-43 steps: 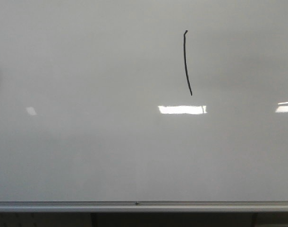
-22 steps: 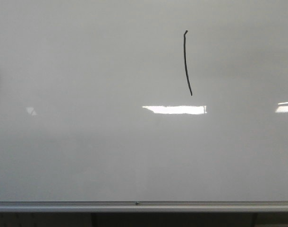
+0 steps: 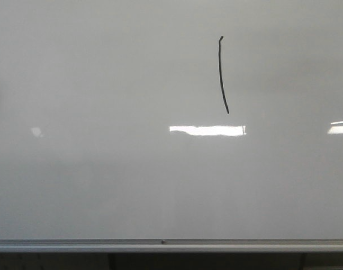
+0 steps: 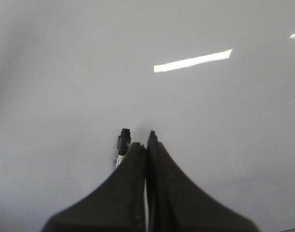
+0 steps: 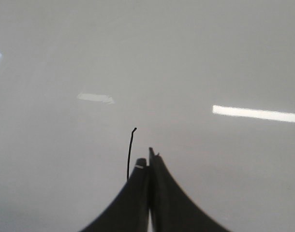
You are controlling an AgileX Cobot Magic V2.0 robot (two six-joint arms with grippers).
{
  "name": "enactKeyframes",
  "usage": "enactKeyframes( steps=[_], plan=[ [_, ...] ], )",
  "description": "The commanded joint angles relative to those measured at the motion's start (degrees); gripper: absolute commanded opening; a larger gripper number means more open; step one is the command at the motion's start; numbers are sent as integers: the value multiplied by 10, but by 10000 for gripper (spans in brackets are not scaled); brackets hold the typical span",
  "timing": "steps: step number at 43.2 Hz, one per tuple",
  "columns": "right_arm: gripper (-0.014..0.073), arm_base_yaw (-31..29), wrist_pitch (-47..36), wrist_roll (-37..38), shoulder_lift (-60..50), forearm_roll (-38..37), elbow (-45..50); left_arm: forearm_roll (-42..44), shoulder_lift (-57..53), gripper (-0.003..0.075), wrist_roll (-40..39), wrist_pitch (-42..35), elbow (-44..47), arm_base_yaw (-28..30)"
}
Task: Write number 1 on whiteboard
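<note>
While the number 1 (image 3: 221,75) stays unchanged, only reflections shift on the whiteboard (image 3: 104,185).

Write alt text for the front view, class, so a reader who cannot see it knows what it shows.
A thin black number 1, nearly vertical with a tiny hook at its top, stands right of centre in the upper part of a glossy pale whiteboard. Bright rectangular light reflections lie below the stroke, and a silver edge strip runs along the bottom. No arm is visible.

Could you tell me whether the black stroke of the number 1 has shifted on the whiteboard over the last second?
No. The number 1 sits at the same height above the whiteboard's silver edge strip, unchanged in shape.
</note>
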Motion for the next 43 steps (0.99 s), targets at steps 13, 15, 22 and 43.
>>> enactKeyframes(
  steps=[13, 15, 22, 43],
  plan=[
    [-107, -4, -35, 0, 0, 8, -16, -9, 6, -20, -5, -36, -13, -5],
    [-107, -4, -35, 0, 0, 8, -16, 2, 3, -20, -5, -35, -13, -5],
    [-107, -4, -35, 0, 0, 8, -16, 131, -22, -20, -165, -45, 1, -12],
    [-107, -4, -35, 0, 0, 8, -16, 273, -234, -20, -345, -245, 250, -96]
  ],
)
